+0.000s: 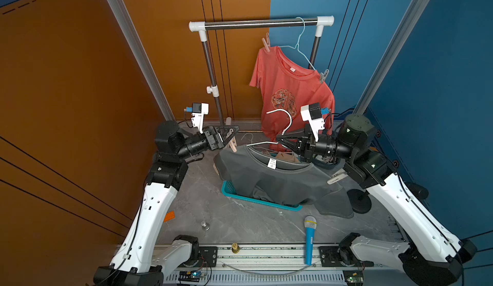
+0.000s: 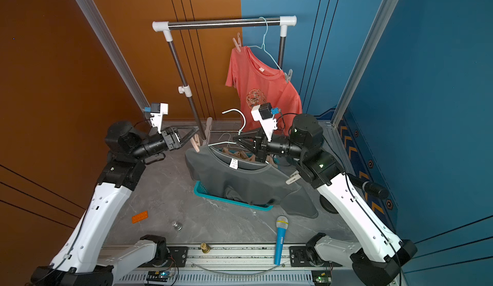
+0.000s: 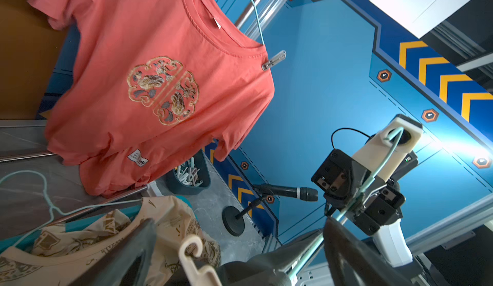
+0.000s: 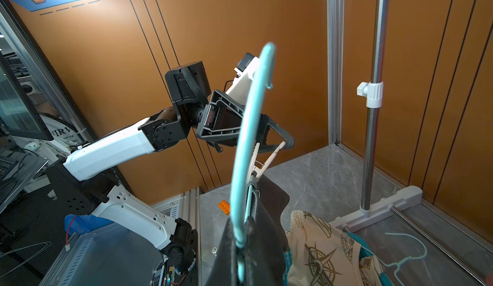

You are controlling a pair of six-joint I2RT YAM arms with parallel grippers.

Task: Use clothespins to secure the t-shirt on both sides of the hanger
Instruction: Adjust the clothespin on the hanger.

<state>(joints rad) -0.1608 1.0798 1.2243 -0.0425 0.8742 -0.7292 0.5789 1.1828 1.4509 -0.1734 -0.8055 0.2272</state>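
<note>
My left gripper (image 1: 234, 135) is spread wide around a cream clothespin (image 1: 233, 145). Top views leave contact unclear. The left wrist view shows the pin between my fingers (image 3: 128, 247) with a gap on each side. In the right wrist view the pin is clamped where the grey t-shirt (image 1: 280, 180) meets the hanger (image 4: 249, 143), at the left shoulder.

The shirt's hem drapes over a teal basket (image 1: 231, 191) on the surface (image 1: 240, 226). A printed beige shirt (image 3: 165, 218) in that basket shows clearly only in the wrist views.

My right gripper (image 1: 278, 139) is clamped shut on the hanger's neck, with the hook rising above it.

A white clothespin (image 1: 336, 176) sits at the shirt's right shoulder end — top views only. The spare clothespins (image 3: 190, 174) in a dark bin (image 3: 186, 188) show best from the left wrist.
</note>
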